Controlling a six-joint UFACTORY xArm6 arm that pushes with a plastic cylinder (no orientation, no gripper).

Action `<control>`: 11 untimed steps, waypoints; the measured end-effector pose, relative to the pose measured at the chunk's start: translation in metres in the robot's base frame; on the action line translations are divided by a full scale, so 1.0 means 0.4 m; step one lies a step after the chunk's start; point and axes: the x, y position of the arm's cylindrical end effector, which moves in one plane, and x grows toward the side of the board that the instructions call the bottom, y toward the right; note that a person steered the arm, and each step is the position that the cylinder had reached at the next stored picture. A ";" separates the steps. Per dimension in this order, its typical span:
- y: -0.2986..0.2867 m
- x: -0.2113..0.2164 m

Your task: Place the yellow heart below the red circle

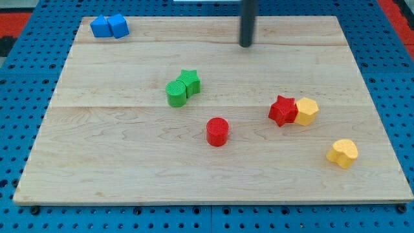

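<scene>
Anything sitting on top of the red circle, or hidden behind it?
Nothing rests on the red circle; its top is bare. Behind it only wooden board shows. My tip is far toward the view's top.

My tip [246,45] stood near the view's top of the table [116,175]. Between the yellow heart [342,153] and the red circle [217,131] the wood lay bare. The red star [283,110] and yellow hexagon [306,111], touching each other, sat above that path.
</scene>
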 end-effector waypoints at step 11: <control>-0.013 0.780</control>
